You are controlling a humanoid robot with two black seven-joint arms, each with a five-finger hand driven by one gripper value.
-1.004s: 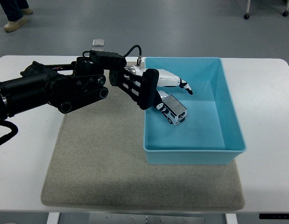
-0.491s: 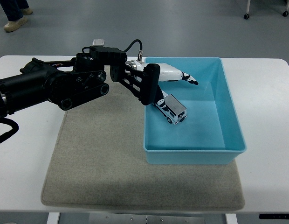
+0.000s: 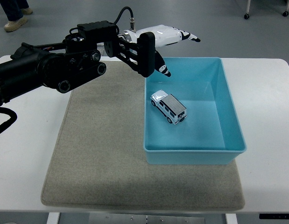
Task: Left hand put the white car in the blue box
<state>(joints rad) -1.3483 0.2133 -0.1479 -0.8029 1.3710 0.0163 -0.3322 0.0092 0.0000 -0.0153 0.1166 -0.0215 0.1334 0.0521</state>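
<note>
The white car [image 3: 168,106] lies on the floor of the blue box [image 3: 233,119], in its left half, pointing up-left. My left hand [image 3: 170,44] hovers above the box's back left corner, well clear of the car. Its white fingers [image 3: 189,36] are spread and hold nothing. The black left arm [image 3: 51,70] comes in from the left edge over the mat. My right arm is out of view.
A grey felt mat [image 3: 102,158] covers the middle of the white table [image 3: 270,112], and the box stands on its right part. A person's feet [image 3: 14,21] show at the top left on the floor.
My left hand has risen and pulled back from inside the box to above its back left corner. The car stays where it lay.
</note>
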